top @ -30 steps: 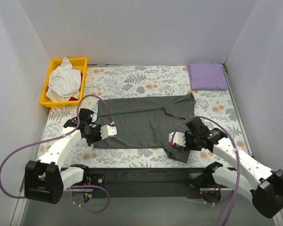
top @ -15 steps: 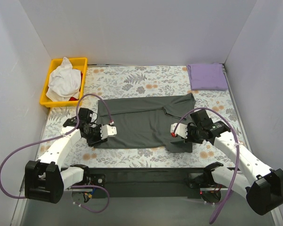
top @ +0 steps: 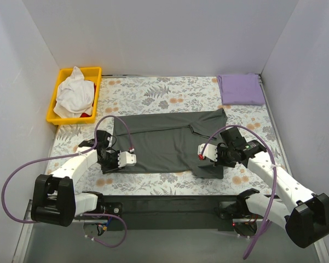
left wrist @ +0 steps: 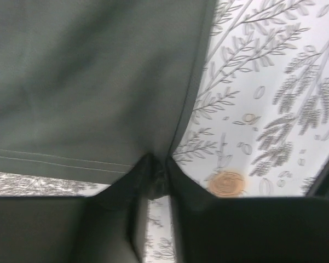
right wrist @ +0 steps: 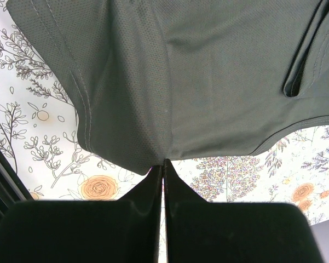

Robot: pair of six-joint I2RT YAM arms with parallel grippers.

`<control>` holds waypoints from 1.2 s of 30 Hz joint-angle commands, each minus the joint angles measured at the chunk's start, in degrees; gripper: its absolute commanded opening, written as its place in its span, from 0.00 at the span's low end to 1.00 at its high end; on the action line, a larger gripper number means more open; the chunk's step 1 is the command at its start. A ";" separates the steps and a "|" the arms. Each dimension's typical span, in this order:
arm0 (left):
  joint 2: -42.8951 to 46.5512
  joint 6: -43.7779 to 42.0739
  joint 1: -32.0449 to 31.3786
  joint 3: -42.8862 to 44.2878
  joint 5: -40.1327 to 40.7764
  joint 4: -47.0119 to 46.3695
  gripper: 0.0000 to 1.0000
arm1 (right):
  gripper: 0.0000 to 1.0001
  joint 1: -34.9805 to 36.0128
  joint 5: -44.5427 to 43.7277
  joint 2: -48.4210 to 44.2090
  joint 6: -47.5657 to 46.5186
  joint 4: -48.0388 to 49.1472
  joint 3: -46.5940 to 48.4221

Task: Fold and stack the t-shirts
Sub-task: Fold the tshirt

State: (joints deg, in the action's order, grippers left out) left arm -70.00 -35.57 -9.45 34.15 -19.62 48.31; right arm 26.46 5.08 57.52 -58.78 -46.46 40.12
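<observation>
The dark charcoal grey t-shirt (top: pixel 164 143) lies spread flat across the middle of the floral tablecloth (top: pixel 153 93). My left gripper (top: pixel 114 163) is closing on the shirt's near left corner; in the left wrist view its fingertips (left wrist: pixel 178 178) are at the hem (left wrist: pixel 87 98). My right gripper (top: pixel 208 160) is shut on the shirt's near right edge, where the cloth is bunched and doubled over. In the right wrist view the shut gripper (right wrist: pixel 164 163) grips the cloth (right wrist: pixel 208 71). The lavender purple t-shirt (top: pixel 241 89) lies folded at the far right corner.
A yellow bin (top: pixel 62 76) holding white cloth (top: pixel 75 96) stands at the far left. White walls close in the table on the left, back and right. The arms' black base rail (top: pixel 164 204) runs along the near edge.
My right gripper has stayed shut on the shirt's near right flap, which was already doubled over. My left gripper has shifted slightly nearer with the left corner.
</observation>
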 commanded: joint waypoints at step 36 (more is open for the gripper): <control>-14.55 0.06 5.59 27.10 -6.66 3.37 0.00 | 0.01 -10.81 3.88 21.66 -14.43 -0.65 24.30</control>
State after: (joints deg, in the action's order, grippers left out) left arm -83.92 -34.74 -4.73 58.61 -23.75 52.03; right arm 16.29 7.97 76.90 -67.09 -46.46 60.69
